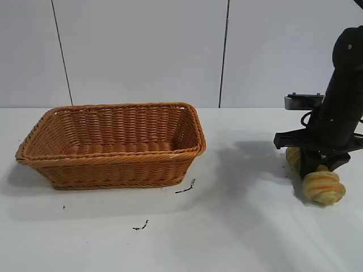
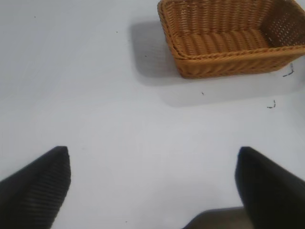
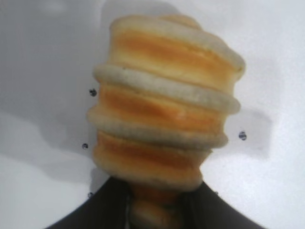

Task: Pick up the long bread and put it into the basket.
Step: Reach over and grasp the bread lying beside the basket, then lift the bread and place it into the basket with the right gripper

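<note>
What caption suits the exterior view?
Right gripper clamps the long bread beside the empty basket.

My right gripper (image 1: 321, 165) stands at the right side of the table (image 1: 238, 226), pointing steeply down, my jaws closed on either side of the long bread (image 1: 323, 187). One end of the bread projects toward the camera, the other behind my fingers. The basket (image 1: 113, 144) rests on the table well apart to the left. My left gripper (image 2: 152, 186) hangs over bare table, the basket farther off.
</note>
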`<state>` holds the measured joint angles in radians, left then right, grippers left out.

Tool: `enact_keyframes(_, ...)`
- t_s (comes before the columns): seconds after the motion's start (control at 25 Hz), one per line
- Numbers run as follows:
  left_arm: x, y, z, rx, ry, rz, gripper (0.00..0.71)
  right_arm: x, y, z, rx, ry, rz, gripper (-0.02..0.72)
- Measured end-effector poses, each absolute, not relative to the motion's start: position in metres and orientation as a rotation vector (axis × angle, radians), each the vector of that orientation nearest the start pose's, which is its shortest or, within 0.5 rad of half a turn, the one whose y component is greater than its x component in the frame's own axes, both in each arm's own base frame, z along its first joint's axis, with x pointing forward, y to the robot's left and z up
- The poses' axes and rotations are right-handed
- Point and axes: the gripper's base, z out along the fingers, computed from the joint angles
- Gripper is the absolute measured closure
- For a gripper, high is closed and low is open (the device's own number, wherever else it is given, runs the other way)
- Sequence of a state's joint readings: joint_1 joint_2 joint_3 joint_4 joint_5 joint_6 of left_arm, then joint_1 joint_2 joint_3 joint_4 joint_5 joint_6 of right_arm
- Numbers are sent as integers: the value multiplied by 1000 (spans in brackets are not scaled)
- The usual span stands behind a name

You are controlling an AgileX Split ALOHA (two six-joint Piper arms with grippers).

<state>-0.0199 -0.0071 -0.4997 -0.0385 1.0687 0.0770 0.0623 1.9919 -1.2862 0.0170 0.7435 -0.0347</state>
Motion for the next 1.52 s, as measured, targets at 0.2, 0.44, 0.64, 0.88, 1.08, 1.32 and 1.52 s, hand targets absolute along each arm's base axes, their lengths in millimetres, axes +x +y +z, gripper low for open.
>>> enact_keyframes(0.2, -6, -3, 277, 101, 2042, -10, 18, 395, 24, 213, -144, 2882, -3, 564)
enact_keyframes(0.44, -6, -3, 277, 101, 2042, -10, 18, 413, 26, 266, -144, 2798, -5, 564)
enact_keyframes(0.64, -6, -3, 277, 101, 2042, -10, 18, 435, 54, 279, -226, 2754, 10, 576)
enact_keyframes(0.88, -6, -3, 277, 101, 2042, -10, 18, 456, 127, 289, -467, 2629, 61, 576)
enact_keyframes(1.08, -6, -3, 277, 101, 2042, -10, 18, 455, 205, 291, -844, 2448, 159, 576)
enact_keyframes(1.32, -6, -3, 277, 101, 2042, -10, 18, 438, 282, 263, -1374, 2141, 142, 576)
enact_keyframes(1.52, -6, -3, 277, 101, 2042, -10, 18, 428, 319, 228, -1741, 1870, 68, 576)
